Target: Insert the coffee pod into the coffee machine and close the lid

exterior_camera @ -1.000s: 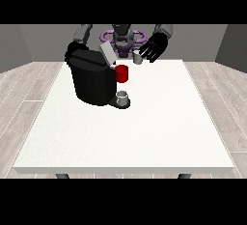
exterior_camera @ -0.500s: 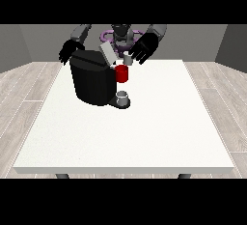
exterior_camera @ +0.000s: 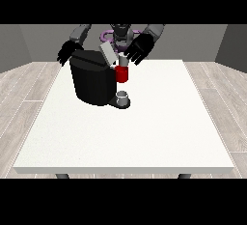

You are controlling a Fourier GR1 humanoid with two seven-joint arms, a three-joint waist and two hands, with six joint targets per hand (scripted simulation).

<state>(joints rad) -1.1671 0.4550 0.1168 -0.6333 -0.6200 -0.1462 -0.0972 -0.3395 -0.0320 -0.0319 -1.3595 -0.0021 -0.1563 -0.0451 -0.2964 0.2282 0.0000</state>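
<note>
While the broad white tabletop [exterior_camera: 144, 137] carries the bulky black coffee machine [exterior_camera: 94, 81], its grey lid [exterior_camera: 108, 54] stands raised; inserting the pod appears next. The hand at the view's right [exterior_camera: 140, 49] holds the pod beside it. The pod itself is visible.

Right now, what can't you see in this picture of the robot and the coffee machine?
- The hand at the view's left is partly behind the machine.
- The small cup is too small to see inside.
</note>
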